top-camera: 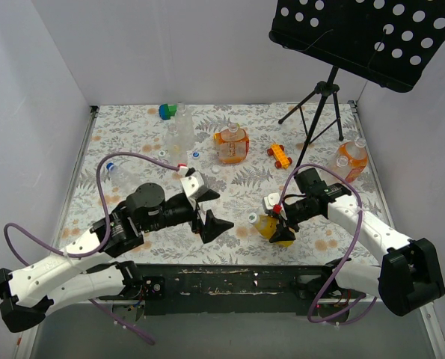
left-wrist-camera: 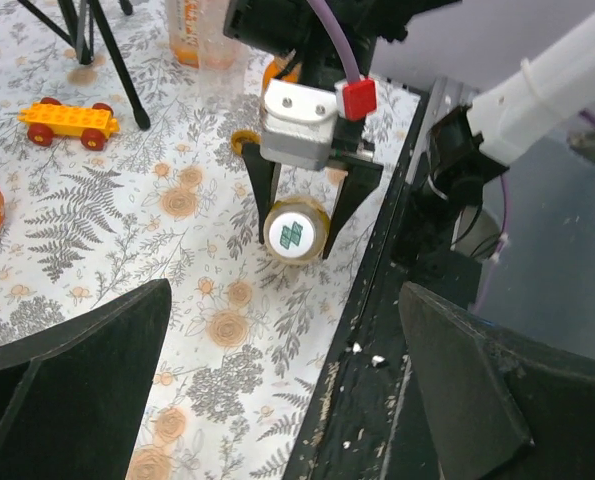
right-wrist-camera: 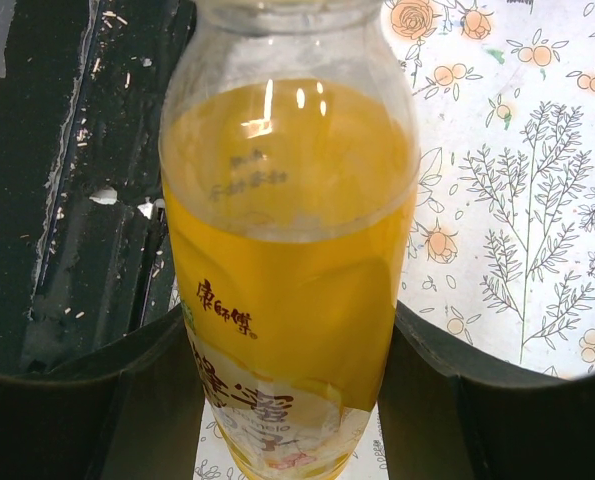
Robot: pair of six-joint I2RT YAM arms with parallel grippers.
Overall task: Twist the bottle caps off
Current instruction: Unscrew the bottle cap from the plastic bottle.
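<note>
A slim bottle (right-wrist-camera: 289, 250) of yellow liquid lies tipped toward the left arm, with my right gripper (top-camera: 280, 229) shut on its body near the table's front edge. Its white bottle cap (left-wrist-camera: 295, 232), marked with a green logo, sits on the neck and faces the left wrist camera. My left gripper (top-camera: 212, 223) hangs a short way left of that cap, wide open with nothing between its fingers (left-wrist-camera: 87, 380). Farther back stand an orange bottle (top-camera: 231, 145), a second orange one (top-camera: 352, 158) and clear bottles (top-camera: 181, 127). Another clear bottle (top-camera: 123, 173) lies at the left.
Three loose caps (top-camera: 196, 155) lie mid-table. An orange toy car (top-camera: 280, 155) sits right of centre and a green-and-blue block (top-camera: 167, 111) at the back. A music stand's tripod (top-camera: 319, 105) occupies the back right. The black front rail (left-wrist-camera: 397, 300) runs just beside both grippers.
</note>
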